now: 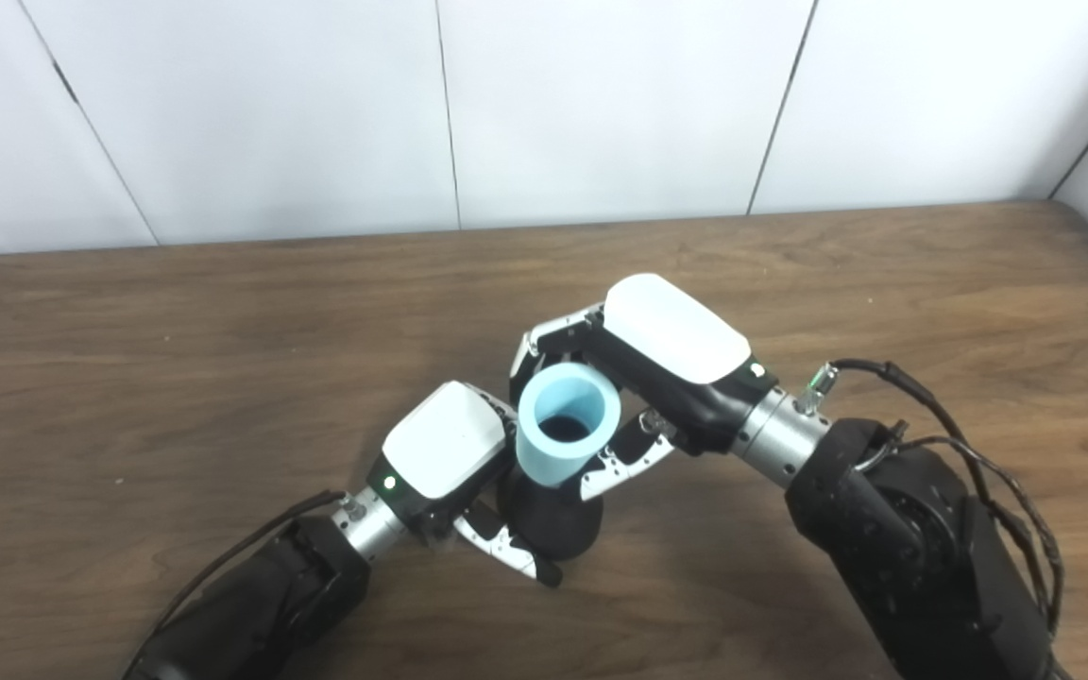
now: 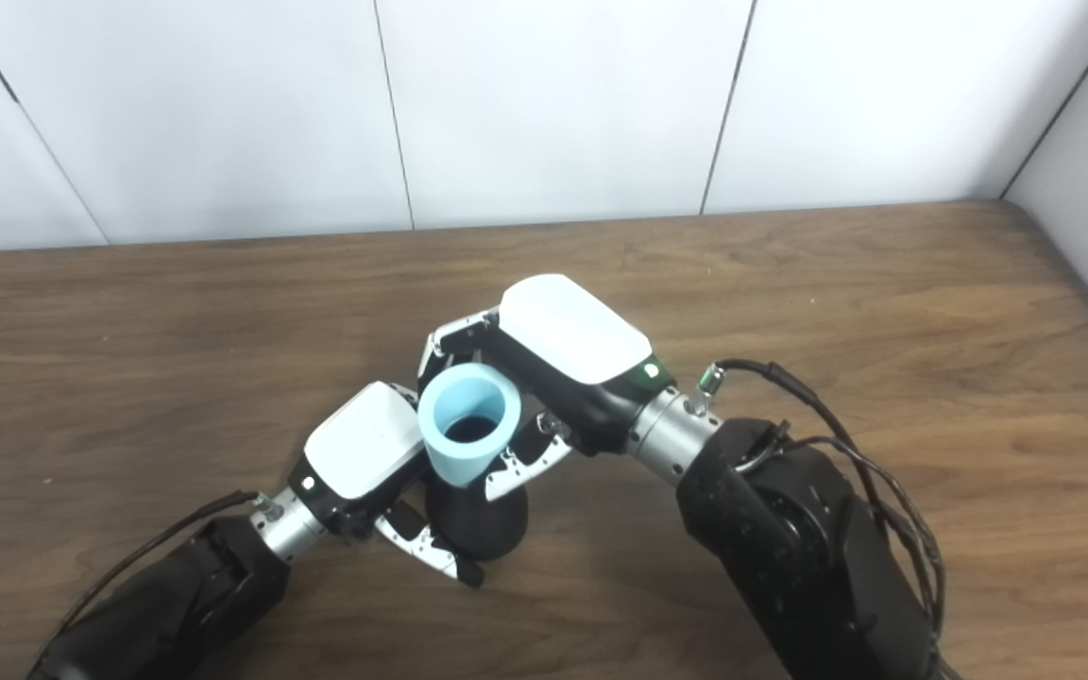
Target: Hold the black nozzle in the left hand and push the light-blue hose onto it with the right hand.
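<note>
The black nozzle (image 1: 553, 524) stands upright near the table's front middle, with my left hand (image 1: 445, 458) shut on it from the left. The light-blue hose (image 1: 565, 423), a short open tube, sits on top of the nozzle, tilted slightly toward the camera, and the nozzle's dark top shows inside its mouth. My right hand (image 1: 643, 364) is shut on the hose from the right and behind, fingers curled around its far side and thumb on its near side. The two hands almost touch at the hose.
The brown wooden table (image 1: 176, 359) stretches wide on both sides. A white panelled wall (image 1: 601, 104) runs along its far edge and meets a side wall at the right corner. Cables (image 1: 978, 463) loop over the right forearm.
</note>
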You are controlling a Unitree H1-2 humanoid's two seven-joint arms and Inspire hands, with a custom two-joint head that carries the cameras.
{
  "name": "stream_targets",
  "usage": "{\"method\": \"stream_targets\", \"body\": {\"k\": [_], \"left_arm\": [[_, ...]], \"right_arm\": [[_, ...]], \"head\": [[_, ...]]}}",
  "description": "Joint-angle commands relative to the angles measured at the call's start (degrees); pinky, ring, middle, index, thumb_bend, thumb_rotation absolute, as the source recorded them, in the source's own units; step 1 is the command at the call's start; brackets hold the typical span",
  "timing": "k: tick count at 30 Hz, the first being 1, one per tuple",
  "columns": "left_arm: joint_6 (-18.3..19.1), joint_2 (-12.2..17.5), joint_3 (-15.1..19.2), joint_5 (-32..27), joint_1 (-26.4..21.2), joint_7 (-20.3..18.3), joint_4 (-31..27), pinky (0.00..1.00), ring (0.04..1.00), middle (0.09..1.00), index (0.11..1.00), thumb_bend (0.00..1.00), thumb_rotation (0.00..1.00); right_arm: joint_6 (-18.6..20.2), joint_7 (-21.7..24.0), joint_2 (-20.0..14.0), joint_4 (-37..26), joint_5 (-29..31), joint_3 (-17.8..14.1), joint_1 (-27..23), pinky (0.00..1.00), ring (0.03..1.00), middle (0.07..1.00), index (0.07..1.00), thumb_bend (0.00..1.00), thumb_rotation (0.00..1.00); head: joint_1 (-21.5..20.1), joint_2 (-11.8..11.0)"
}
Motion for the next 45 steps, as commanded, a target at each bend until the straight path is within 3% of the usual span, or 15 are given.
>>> {"method": "stream_targets", "body": {"k": [1,5,7,8,9,12,13,17,26,32,34,39,40,41,45], "left_arm": [[-2.71,0.45,-3.04,1.42,3.64,-6.46,2.71,0.38,0.462,0.528,0.561,1.0,0.36],[-6.02,0.15,-3.57,1.66,3.12,-2.95,4.95,0.37,0.444,0.505,0.539,1.0,0.3],[-7.1,0.25,-4.57,1.92,2.56,-0.91,6.0,0.28,0.352,0.43,0.517,1.0,0.18],[-7.32,0.31,-5.3,1.44,2.27,0.19,6.53,0.27,0.327,0.408,0.498,0.72,0.11],[-7.36,0.35,-6.04,0.81,2.02,1.31,7.07,0.25,0.31,0.408,0.51,0.62,0.06],[-7.38,0.55,-7.94,-0.6,1.31,3.75,8.13,0.22,0.272,0.397,0.507,0.53,0.01],[-7.38,0.65,-8.37,-0.72,1.11,4.17,8.21,0.2,0.251,0.434,0.492,0.53,0.0],[-7.37,0.81,-10.1,-0.43,0.34,6.23,9.81,0.2,0.238,0.392,0.494,0.52,0.0],[-7.35,1.05,-11.39,-0.18,-0.4,7.44,10.58,0.21,0.256,0.394,0.498,0.52,0.0],[-7.33,0.84,-10.25,1.28,-0.06,7.5,10.49,0.16,0.207,0.389,0.486,0.52,0.0],[-7.3,0.87,-9.77,1.38,0.1,7.06,10.04,0.15,0.197,0.457,0.478,0.53,0.0],[-7.23,0.56,-9.33,3.64,0.21,8.73,10.84,0.12,0.168,0.47,0.475,0.53,0.0],[-7.21,0.48,-9.28,4.11,0.22,9.07,11.04,0.11,0.159,0.317,0.473,0.53,0.03],[-7.21,0.41,-9.17,4.26,0.25,9.1,11.18,0.1,0.156,0.264,0.473,0.52,0.04],[-7.26,0.25,-8.89,4.49,0.29,9.11,11.5,0.1,0.153,0.213,0.473,0.52,0.04]], "right_arm": [[0.7,3.05,-1.49,1.88,-0.51,0.96,1.63,0.2,0.339,0.442,0.532,0.51,0.0],[1.04,3.3,-1.5,1.7,-0.55,1.04,1.66,0.21,0.341,0.443,0.533,0.51,0.0],[1.25,3.52,-1.5,1.53,-0.58,1.05,1.61,0.21,0.343,0.443,0.533,0.51,0.0],[1.26,3.58,-1.53,1.46,-0.63,1.07,1.58,0.21,0.342,0.441,0.532,0.51,0.0],[1.23,3.59,-1.56,1.43,-0.65,1.08,1.56,0.2,0.34,0.44,0.531,0.51,0.0],[1.12,3.37,-1.55,1.48,-0.57,1.02,1.61,0.19,0.339,0.439,0.53,0.51,0.0],[1.14,3.34,-1.53,1.5,-0.54,1.01,1.62,0.2,0.339,0.439,0.53,0.51,0.0],[1.2,3.53,-1.54,1.48,-0.55,1.09,1.53,0.2,0.341,0.441,0.531,0.51,0.0],[1.43,3.53,-1.48,1.39,-0.45,1.09,1.53,0.21,0.345,0.442,0.533,0.51,0.0],[1.24,3.22,-1.5,1.39,-0.23,1.05,1.96,0.21,0.34,0.44,0.533,0.51,0.0],[1.08,3.07,-1.55,1.44,-0.08,1.03,2.14,0.21,0.34,0.444,0.536,0.51,0.0],[1.54,3.61,-1.68,1.34,-0.24,1.13,2.27,0.18,0.339,0.434,0.529,0.51,0.0],[1.63,3.75,-1.71,1.31,-0.33,1.16,2.23,0.18,0.34,0.433,0.528,0.51,0.0],[1.77,4.03,-1.77,1.28,-0.55,1.23,2.08,0.18,0.34,0.433,0.527,0.51,0.0],[2.62,4.76,-1.83,1.21,-0.57,1.32,1.66,0.17,0.34,0.431,0.525,0.51,0.0]], "head": [[-0.07,-0.02],[-0.06,0.04],[-0.06,0.04],[-0.08,0.02],[-0.04,0.03],[-0.01,0.01],[-0.01,0.01],[-0.04,0.01],[-0.05,-0.08],[0.05,0.0],[0.04,0.03],[-0.01,0.05],[-0.01,0.05],[-0.01,0.05],[0.05,0.07]]}}
